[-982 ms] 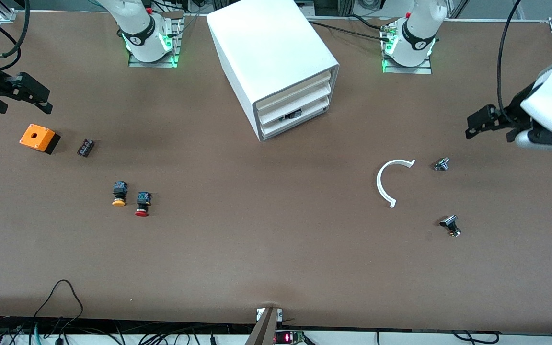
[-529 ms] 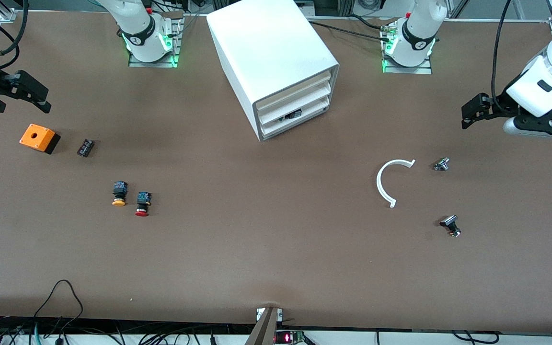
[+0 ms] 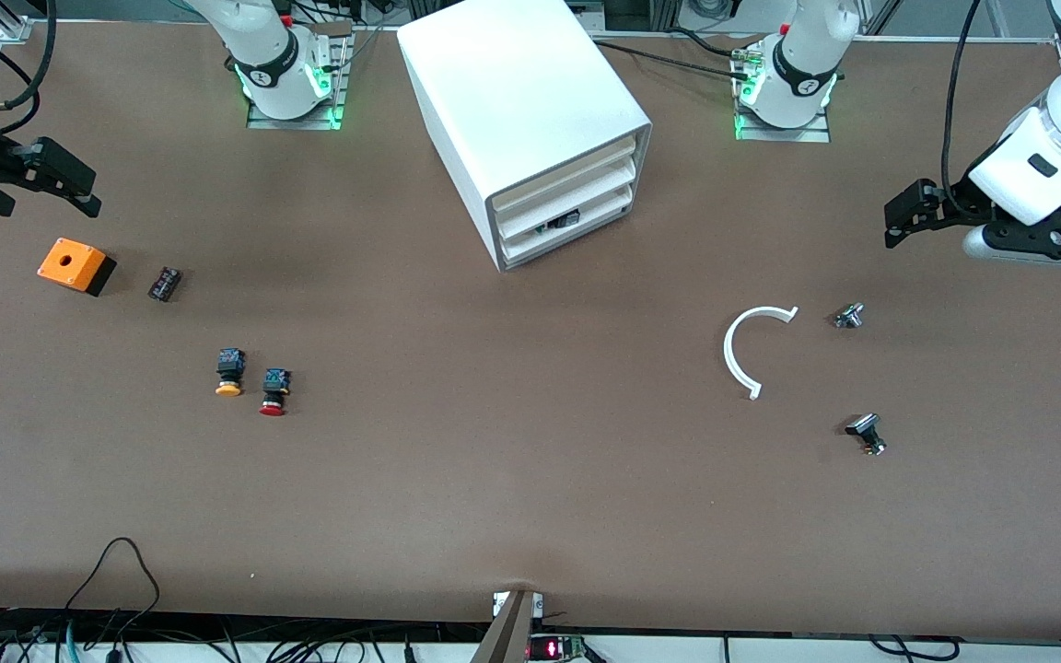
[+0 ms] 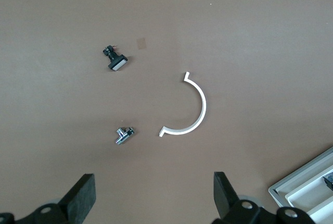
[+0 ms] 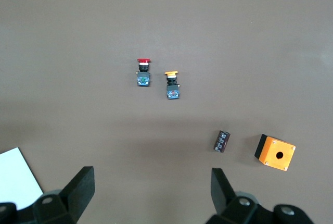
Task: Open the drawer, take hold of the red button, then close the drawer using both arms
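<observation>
Brown tabletop (image 3: 512, 479) w/ cables (image 3: 116, 589) along near edge.

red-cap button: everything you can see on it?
The button is small: a red mushroom cap on a black body with a blue patch. It lies on its side on the bare brown table, cap toward the front camera, beside the orange-yellow-capped button without touching it. No gripper is near.
</observation>
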